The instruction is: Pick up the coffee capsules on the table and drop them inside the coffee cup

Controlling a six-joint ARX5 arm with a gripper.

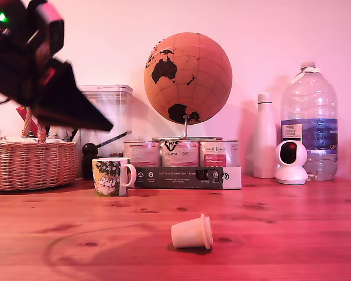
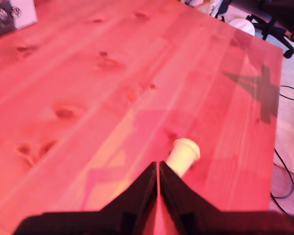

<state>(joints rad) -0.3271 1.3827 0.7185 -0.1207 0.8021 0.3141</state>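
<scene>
Tool (image 2: 158,169) is raised above the tabletop (image 1: 292,234), at the upper part of the exterior view's left; in the wrist view its 2 black fingers (image 2: 144,188) are pressed together with only a thin seam between them, nothing pinched.

1 cream-white capsule (image 1: 192,232) is visible. It lies on its side on the bare tabletop, toward the front of the exterior view, flanged rim pointing to that view's right. In the wrist view the capsule (image 2: 182,155) shows just past the fingertips, apart from them.

Coffee cup (image 1: 110,176) stands upright farther back, toward the exterior view's left of the capsule and well apart from it, handle on the exterior view's right. Its inside cannot be seen.

Wicker basket (image 1: 32,164) sits at the exterior view's left of the cup. Behind the cup: dark flat box (image 1: 181,177), 3 labelled tins (image 1: 180,153), globe (image 1: 188,78). White bottle (image 1: 265,137), small white camera (image 1: 291,162) and large water bottle (image 1: 309,120) stand at the exterior view's right.
</scene>
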